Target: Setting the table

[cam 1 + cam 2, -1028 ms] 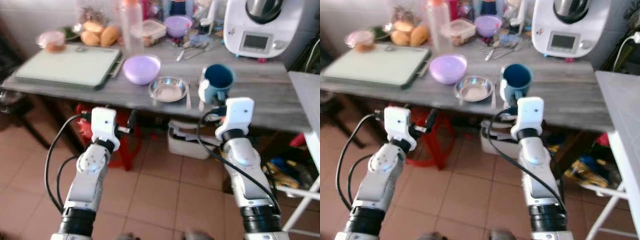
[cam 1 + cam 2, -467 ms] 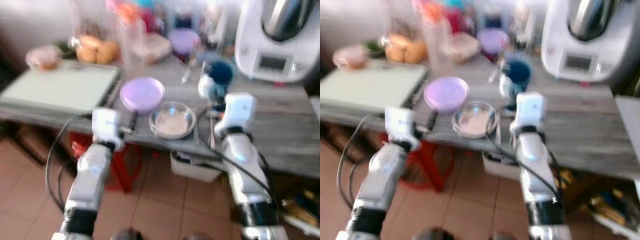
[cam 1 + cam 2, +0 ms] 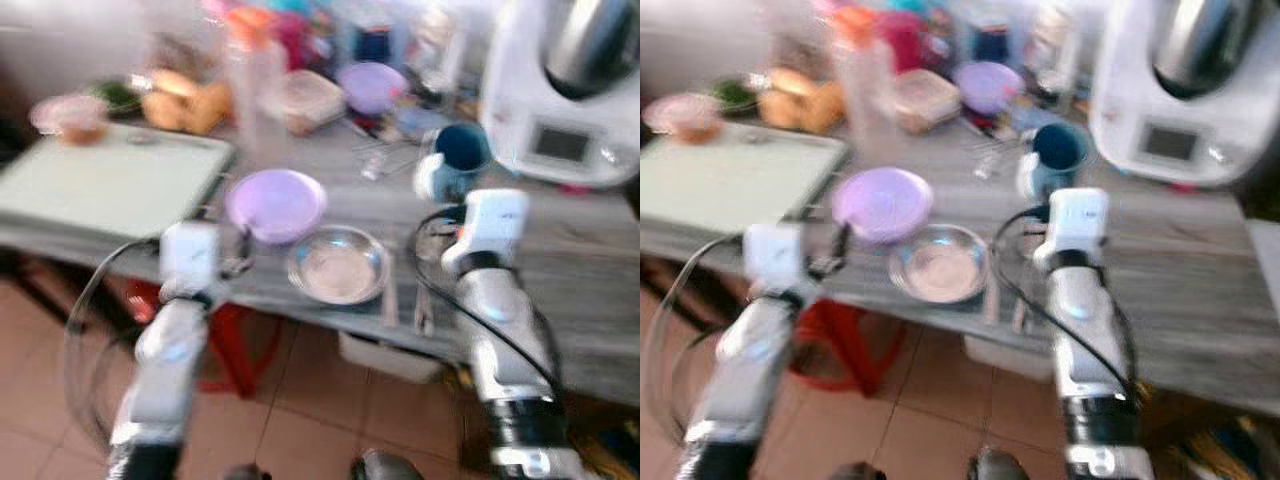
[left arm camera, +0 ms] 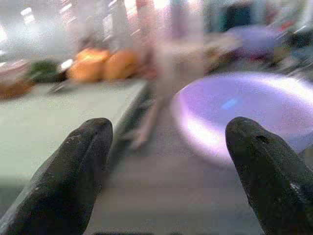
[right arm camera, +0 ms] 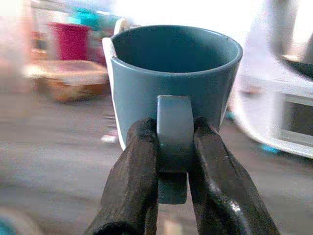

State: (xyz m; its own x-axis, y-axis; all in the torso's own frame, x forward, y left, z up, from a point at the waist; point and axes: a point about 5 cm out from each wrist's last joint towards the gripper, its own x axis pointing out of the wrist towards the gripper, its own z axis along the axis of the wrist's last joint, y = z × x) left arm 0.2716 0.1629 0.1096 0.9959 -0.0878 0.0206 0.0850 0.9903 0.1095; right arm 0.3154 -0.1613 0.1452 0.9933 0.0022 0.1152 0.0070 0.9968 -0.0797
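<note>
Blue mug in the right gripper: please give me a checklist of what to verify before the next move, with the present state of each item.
1. Right gripper shut on the blue mug by its handle: ok.
2. Mug upright, opening facing up: ok.
3. Mug contents: nothing visible inside, though the bottom is hidden: cannot tell.
4. Mug lifted off the table or resting on it: lifted off.
5. Left gripper open and holding nothing, beside the purple bowl: ok.
6. Metal bowl sits apart from the mug: ok.

Blurred lilac bowl (image 3: pixel 275 203) beside steel dish (image 3: pixel 338 265)
</note>
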